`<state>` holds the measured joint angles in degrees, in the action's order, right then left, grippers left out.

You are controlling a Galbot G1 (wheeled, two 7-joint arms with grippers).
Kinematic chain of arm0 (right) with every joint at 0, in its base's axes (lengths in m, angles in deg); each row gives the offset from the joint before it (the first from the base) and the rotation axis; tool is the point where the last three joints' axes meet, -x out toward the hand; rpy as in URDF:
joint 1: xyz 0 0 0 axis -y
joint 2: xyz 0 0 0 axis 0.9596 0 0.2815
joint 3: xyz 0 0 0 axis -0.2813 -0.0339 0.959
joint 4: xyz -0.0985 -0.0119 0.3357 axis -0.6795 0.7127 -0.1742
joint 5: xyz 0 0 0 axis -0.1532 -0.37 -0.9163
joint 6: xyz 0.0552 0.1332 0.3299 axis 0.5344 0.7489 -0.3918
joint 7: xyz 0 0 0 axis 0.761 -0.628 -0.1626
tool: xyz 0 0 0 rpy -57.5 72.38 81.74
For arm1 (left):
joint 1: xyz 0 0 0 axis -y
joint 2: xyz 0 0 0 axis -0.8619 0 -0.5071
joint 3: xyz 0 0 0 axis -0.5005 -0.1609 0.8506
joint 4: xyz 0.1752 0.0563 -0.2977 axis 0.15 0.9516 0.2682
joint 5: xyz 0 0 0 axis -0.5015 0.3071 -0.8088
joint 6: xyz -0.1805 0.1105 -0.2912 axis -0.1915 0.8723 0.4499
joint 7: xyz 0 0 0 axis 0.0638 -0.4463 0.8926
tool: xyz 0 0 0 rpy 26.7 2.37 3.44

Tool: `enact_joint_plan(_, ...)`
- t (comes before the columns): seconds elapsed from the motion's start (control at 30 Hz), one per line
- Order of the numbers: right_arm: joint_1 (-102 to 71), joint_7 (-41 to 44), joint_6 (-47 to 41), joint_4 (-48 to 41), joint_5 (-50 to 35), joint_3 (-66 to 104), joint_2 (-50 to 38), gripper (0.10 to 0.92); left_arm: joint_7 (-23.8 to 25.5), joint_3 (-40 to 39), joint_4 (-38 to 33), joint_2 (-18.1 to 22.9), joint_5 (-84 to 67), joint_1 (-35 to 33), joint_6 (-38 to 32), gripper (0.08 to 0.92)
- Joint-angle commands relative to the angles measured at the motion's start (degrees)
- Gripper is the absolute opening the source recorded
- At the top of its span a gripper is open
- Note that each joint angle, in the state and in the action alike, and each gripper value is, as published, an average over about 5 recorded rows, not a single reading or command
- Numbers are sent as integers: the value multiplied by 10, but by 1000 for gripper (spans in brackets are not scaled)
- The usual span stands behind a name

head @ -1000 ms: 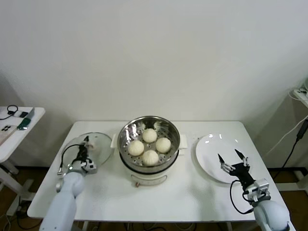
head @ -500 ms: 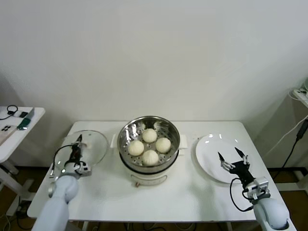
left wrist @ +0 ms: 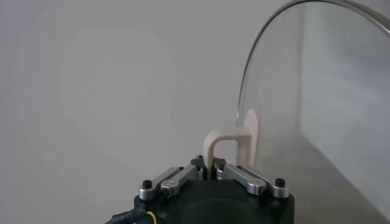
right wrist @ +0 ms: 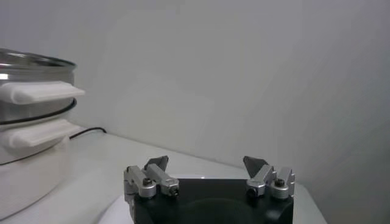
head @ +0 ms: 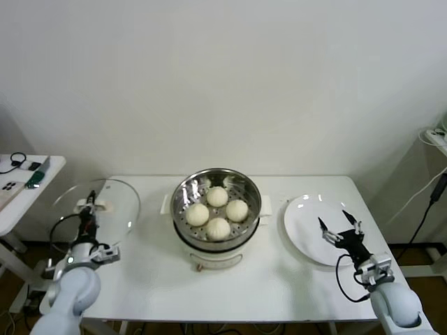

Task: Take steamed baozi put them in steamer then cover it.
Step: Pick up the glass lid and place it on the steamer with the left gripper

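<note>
Several cream-white baozi (head: 217, 213) sit in the shiny steel steamer (head: 186, 190) on its white pot base at the table's middle. My left gripper (head: 89, 209) is shut on the white handle (left wrist: 228, 146) of the clear glass lid (head: 115, 206) and holds the lid upright above the table's left edge, well left of the steamer. My right gripper (head: 339, 228) is open and empty over the near edge of the white plate (head: 307, 223). The right wrist view shows the steamer's side (right wrist: 24, 97).
A small side table (head: 21, 185) with a phone and cables stands at the far left. A cable hangs at the right wall. The white table's (head: 279, 279) front strip lies before the pot.
My left gripper has lifted the glass lid off the table and carried it leftward and up, tilting it upright. The right arm has barely moved.
</note>
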<state>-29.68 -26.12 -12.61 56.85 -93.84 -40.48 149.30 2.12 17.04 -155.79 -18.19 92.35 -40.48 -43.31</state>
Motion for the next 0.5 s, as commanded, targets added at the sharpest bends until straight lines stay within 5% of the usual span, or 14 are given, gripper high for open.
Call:
enact_joint_plan(0.03,5,3,4,-14,0,-3,1,823,13,-5,-225,-43,-44,-92,118,151)
enact_joint_plan(0.33,22,4,6,-31,3,-16,7,823,48,-115,-268,-71,-52,-17,187,151)
enact_joint_plan(0.5,34,5,9,-42,10,-22,17,823,100,-192,-256,-29,-6,49,215,151)
